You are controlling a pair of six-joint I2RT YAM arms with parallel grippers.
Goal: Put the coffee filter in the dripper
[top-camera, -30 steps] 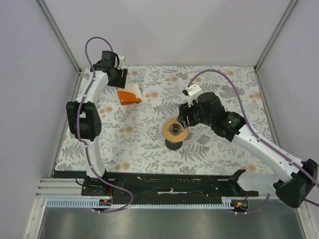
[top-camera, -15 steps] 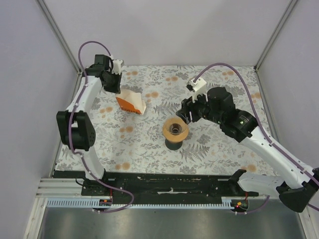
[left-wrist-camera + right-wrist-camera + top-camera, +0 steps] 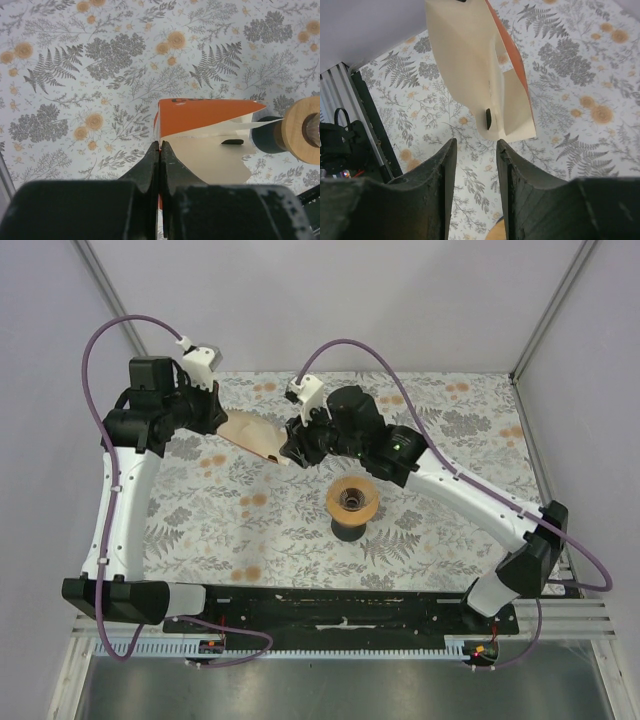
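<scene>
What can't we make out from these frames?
coffee filter: seen in no view; the pack hides its own contents.
dripper: left wrist view, cut off by the right edge.
right end effector: top view, fingertips hidden under its own wrist.

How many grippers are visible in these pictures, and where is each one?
2. The left gripper, far left, is shut on the edge of the orange pack. The right gripper, open, faces the pack's other end. None seems hidden.

The dripper [image 3: 300, 131] runs off my left wrist view's right edge. Lettering on the pack [image 3: 200, 117] is mostly out of sight; my right wrist view crops its top.
</scene>
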